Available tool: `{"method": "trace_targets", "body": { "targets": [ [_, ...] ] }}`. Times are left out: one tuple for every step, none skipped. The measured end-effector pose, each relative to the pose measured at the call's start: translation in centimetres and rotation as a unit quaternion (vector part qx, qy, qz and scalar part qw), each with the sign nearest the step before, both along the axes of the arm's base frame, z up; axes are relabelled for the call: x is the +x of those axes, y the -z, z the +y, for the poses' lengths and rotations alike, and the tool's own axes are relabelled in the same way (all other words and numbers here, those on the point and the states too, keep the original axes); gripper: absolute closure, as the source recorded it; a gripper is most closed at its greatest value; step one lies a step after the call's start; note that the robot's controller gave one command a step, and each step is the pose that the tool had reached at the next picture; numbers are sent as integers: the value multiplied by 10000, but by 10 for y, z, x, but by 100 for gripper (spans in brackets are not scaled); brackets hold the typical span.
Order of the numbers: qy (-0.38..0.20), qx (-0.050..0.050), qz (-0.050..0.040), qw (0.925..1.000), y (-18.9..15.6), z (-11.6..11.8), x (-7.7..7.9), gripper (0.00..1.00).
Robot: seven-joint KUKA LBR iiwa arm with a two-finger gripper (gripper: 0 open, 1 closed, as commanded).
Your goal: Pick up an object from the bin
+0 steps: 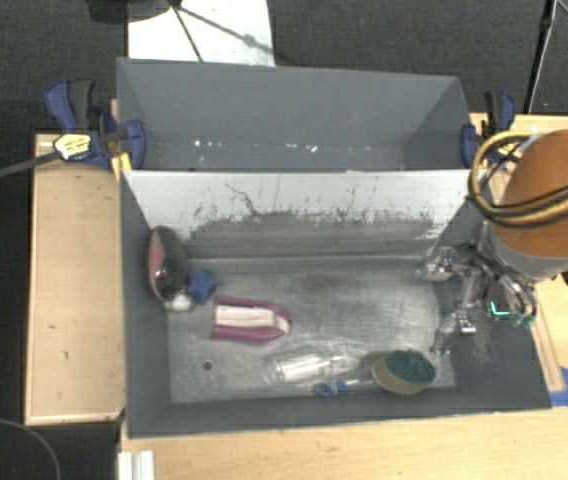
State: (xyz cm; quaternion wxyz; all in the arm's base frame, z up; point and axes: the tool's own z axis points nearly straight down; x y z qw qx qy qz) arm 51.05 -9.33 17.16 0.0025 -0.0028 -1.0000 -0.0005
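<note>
Green round pad (407, 370) and clear bottle (309, 368) lay along the bin's (264, 413) front edge, with the gripper (446, 336) poised just behind the pad by the right wall, probably lined up for it — whether spread or pressed together, I couldn't tell.

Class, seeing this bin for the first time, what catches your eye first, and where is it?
The gripper hangs by the right wall of the grey bin. Nearest it, at the front, lies a round green-topped thing; a purple-and-white object lies left of centre.
</note>
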Motion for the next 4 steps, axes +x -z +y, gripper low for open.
{"method": "trace_targets", "body": {
  "targets": [
    [388, -13, -90, 9992, 93, 0, -21, 0],
    [409, -29, -94, 9991, 91, 21, -21, 0],
    [342, -32, -104, 9994, 95, 44, -26, 0],
    [-246, -41, -96, 9996, 96, 80, -24, 0]
  ]
}}
